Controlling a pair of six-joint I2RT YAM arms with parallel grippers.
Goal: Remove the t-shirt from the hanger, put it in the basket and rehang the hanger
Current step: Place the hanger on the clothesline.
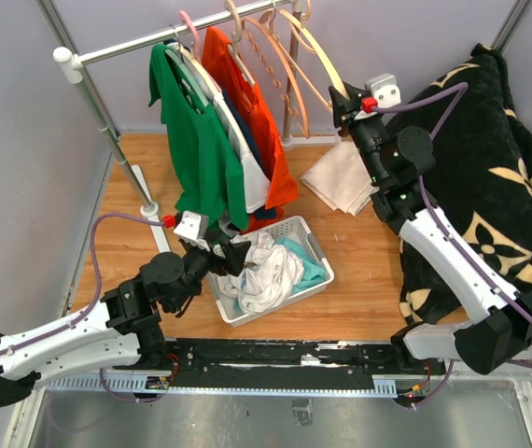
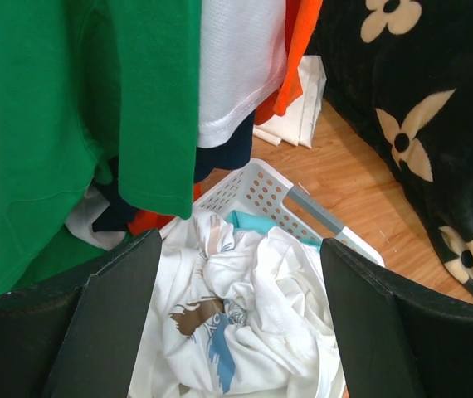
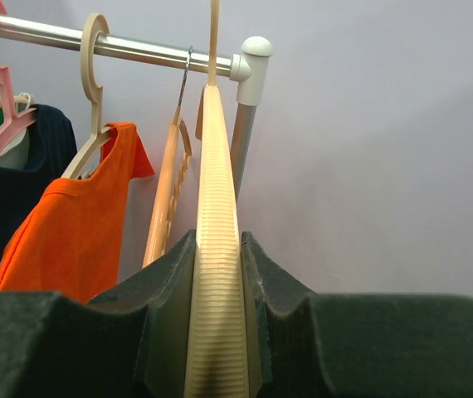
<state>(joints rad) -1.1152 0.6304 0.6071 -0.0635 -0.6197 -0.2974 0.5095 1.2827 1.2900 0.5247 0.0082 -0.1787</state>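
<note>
Lying in white basket [image 1: 291, 227], crumpled white t-shirt [image 1: 264, 271], teal cloth [image 1: 307, 264]

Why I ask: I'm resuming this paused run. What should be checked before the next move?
1. Right gripper shut on cream hanger: ok.
2. That hanger bare of clothing: ok.
3. Left gripper open, empty: ok.
4. White t-shirt lying in basket: ok.
5. Hanger's hook on rail: cannot tell, the hook runs out of view.

Overhead view wide; left wrist near basket [image 2: 263, 187], right near hanger [image 3: 217, 249].
</note>
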